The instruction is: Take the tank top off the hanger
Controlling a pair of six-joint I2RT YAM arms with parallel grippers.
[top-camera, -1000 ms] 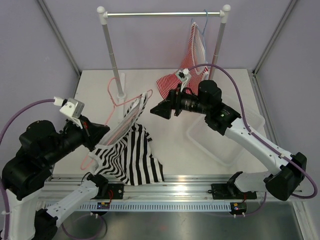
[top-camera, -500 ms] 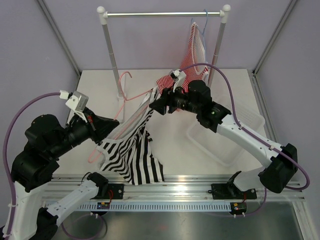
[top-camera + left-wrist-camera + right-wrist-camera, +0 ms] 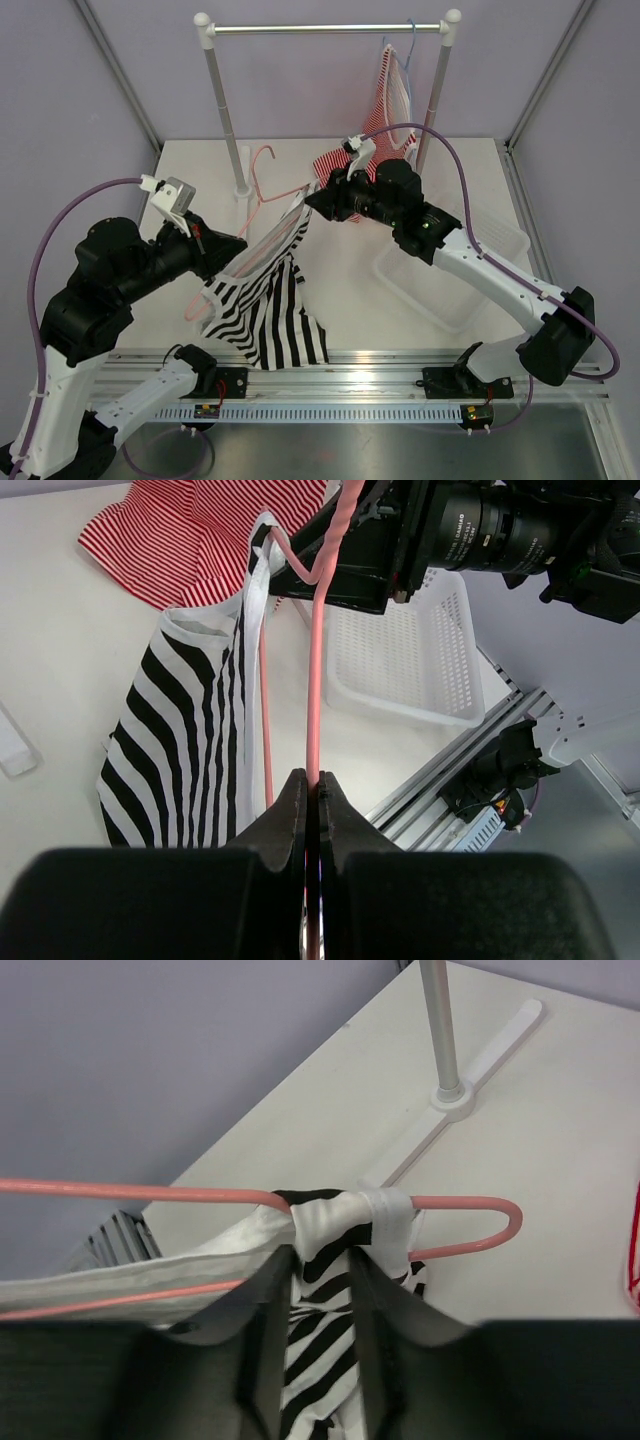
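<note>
Left gripper (image 3: 312, 783) tight on pink hanger (image 3: 314, 680)

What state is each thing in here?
tank top: on the hanger, strap bunched at its end, hem on the table.
hanger: held in the air, tilted.
left gripper: shut on the hanger.
right gripper: jaws astride the bunched strap, grip unclear.
red-striped top: hanging from the rail, lower part on the table.

At the back of your white table (image 3: 190, 180) stands a clothes rail (image 3: 330, 29), its foot flat on the surface; from the rail's right end a pale blue hanger (image 3: 409, 40) carries a red-and-white thin-striped top (image 3: 380, 110), whose lower part spreads onto the table. On your right sits a white perforated plastic basket (image 3: 415, 290), open side up; lilac walls (image 3: 300, 90) close in the back and sides.
</note>
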